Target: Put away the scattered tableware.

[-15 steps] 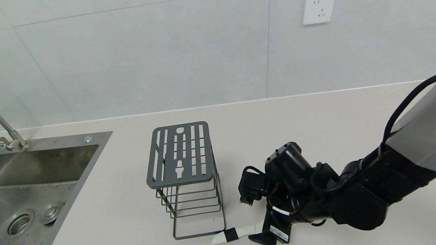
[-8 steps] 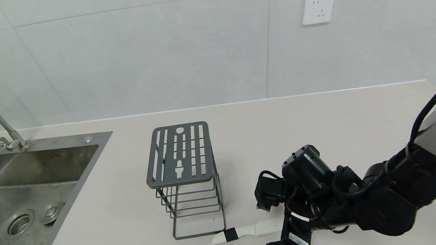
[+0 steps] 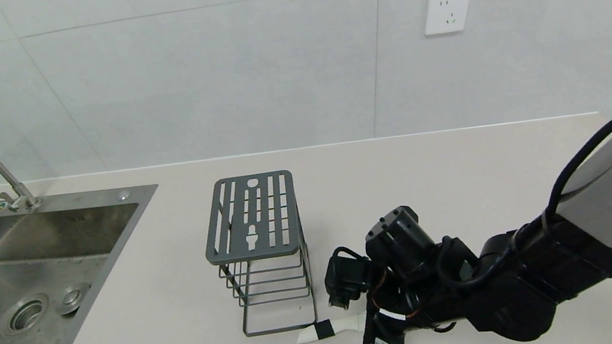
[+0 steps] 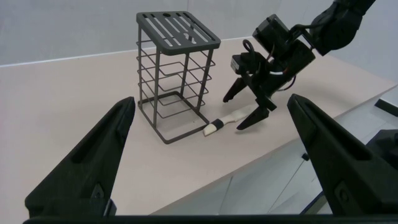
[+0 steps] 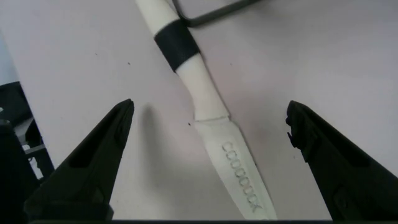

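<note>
The white knife (image 3: 329,330) lies flat on the counter (image 3: 465,184), its black-banded handle end just beside the front foot of the wire knife rack (image 3: 249,217); whether it touches the wire I cannot tell. Its blade runs away toward the robot's right. The right gripper (image 3: 354,332) hangs low over it, fingers spread wide and straddling the knife about where handle meets blade, with nothing clasped yet. In the right wrist view the knife (image 5: 205,106) sits roughly centred in the gap. The left gripper (image 4: 211,168) is well apart, spread too and empty, looking on from the side. Farther off are the sink (image 3: 43,202) on the robot's left and a wall socket (image 3: 447,11) behind. The likely trouble lies in the grasp itself: the knife is thin and flat on a hard surface, so fingers closing too high could slide over it, and an off-centre pinch could spin it or push the handle against the rack's foot. A grip on the slim blade may also let it tilt once lifted. Compared with half a second ago, the right gripper has moved along the knife toward the rack and covers more of the blade, while the knife itself has not moved.
</note>
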{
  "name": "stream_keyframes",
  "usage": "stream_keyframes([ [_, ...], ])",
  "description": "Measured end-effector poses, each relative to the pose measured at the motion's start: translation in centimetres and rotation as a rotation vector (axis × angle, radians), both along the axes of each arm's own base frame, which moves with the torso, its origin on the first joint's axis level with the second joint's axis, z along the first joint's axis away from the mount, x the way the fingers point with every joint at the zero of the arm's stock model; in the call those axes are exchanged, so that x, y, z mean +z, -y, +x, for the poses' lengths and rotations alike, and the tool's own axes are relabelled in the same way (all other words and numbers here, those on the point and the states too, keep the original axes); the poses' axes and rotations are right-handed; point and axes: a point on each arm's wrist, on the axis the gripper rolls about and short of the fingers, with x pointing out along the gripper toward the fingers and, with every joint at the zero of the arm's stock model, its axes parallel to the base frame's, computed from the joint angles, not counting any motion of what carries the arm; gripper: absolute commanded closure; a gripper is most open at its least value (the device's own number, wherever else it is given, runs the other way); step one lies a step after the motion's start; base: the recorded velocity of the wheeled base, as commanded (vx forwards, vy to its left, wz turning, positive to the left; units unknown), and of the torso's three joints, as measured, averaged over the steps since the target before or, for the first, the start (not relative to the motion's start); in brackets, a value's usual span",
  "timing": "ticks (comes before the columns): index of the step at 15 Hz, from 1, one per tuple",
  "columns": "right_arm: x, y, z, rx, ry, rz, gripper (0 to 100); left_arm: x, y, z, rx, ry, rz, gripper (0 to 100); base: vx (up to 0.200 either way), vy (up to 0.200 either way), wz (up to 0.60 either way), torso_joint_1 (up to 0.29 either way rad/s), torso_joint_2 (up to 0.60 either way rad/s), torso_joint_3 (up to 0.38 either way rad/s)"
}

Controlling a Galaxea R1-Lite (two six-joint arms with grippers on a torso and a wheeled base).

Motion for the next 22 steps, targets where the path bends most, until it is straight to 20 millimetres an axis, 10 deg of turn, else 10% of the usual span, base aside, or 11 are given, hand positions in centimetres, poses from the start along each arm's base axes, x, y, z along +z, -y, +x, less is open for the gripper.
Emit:
stream_keyframes([
  [22,-0.2,2.7,-1.9,0.016,-0.078,-0.009,0,0.0,0.0,0.0,-0.006,-0.020,-0.033,0,0.000,0.000,0.00,0.000,0.00,0.000],
])
